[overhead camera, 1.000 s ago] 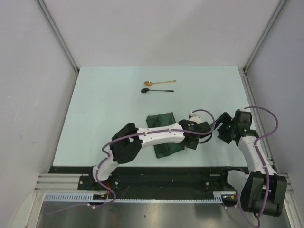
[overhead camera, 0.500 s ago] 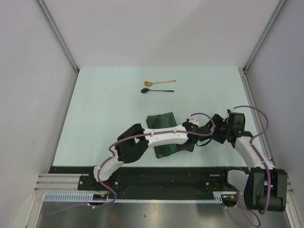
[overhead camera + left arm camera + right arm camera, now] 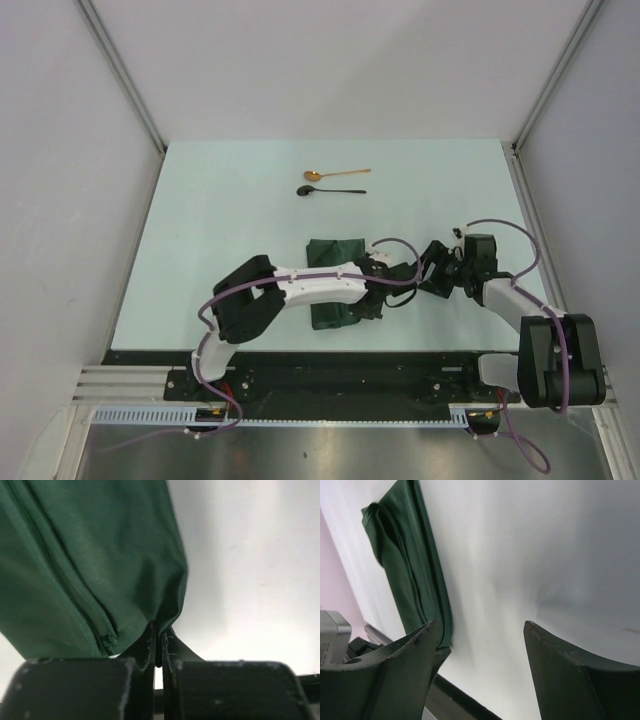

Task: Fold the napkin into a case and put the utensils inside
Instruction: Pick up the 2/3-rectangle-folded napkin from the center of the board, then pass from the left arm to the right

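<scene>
left gripper [image 3: 158,639] clenched on an edge of the napkin [image 3: 90,565], cloth pinched tight between the jaws; napkin folded into a long layered strip, lying on the table [image 3: 220,220] near the front middle, partly under the left arm; right gripper [image 3: 477,630] jaws spread wide, holding nothing, low over the table just beside the napkin; gold spoon [image 3: 335,175] and black spoon [image 3: 333,190] lie side by side, well apart from the napkin at the far side
</scene>
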